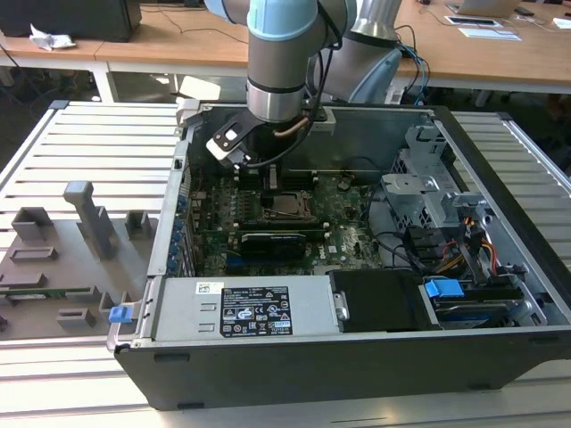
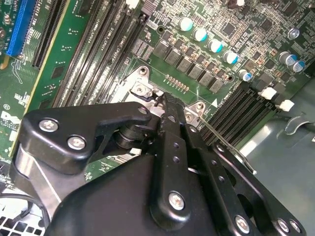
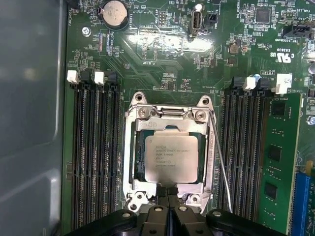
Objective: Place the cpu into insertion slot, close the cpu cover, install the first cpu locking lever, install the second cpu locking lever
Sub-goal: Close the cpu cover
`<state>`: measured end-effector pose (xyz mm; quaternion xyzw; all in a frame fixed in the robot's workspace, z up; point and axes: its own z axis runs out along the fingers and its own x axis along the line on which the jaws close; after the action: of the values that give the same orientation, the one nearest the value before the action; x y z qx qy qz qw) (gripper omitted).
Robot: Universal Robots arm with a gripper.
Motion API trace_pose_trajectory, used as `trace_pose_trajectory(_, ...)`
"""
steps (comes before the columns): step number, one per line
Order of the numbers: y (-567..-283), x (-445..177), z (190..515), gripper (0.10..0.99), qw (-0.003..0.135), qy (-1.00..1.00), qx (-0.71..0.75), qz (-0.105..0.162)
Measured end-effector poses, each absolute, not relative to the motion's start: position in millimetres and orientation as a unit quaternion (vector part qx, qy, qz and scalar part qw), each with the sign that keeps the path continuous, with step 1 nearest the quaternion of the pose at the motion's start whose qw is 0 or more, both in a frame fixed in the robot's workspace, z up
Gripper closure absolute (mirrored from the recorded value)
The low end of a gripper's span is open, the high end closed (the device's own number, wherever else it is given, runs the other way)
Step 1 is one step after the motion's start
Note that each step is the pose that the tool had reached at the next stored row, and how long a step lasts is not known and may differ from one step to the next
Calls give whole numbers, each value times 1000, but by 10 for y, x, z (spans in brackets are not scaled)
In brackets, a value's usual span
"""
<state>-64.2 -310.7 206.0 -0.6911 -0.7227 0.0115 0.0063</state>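
Note:
The cpu (image 3: 171, 151), a pale silver square chip, lies flat in the insertion slot (image 3: 140, 157) on the green motherboard. The cpu cover (image 3: 206, 152), a silver frame plate, lies down around it, and the chip shows through its window. A thin wire locking lever (image 3: 220, 167) stands slanted off one side of the socket, also seen as the lever (image 2: 221, 140). My gripper (image 3: 167, 192) is shut, with nothing seen between its black fingers. Its tip sits at the middle of the socket's edge. In the exterior view the gripper (image 1: 270, 178) hangs just above the socket (image 1: 287, 206) inside the open computer case.
Long black memory slots (image 3: 96, 157) flank the socket on both sides, with a green memory card (image 3: 280, 162) beyond one set. A coin battery (image 3: 113, 11) sits further along the board. The grey case wall (image 3: 29, 123), power supply (image 1: 241, 308) and drive cage (image 1: 428, 192) surround it.

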Motion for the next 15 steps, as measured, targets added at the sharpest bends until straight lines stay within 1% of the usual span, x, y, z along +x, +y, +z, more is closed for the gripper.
trace_pose_trajectory(8, -3107, -528, 2071, 976, 6, -726, -687, 12)
trace_pose_trajectory(15, -3107, -518, 2270, 976, 8, -726, -687, 10)
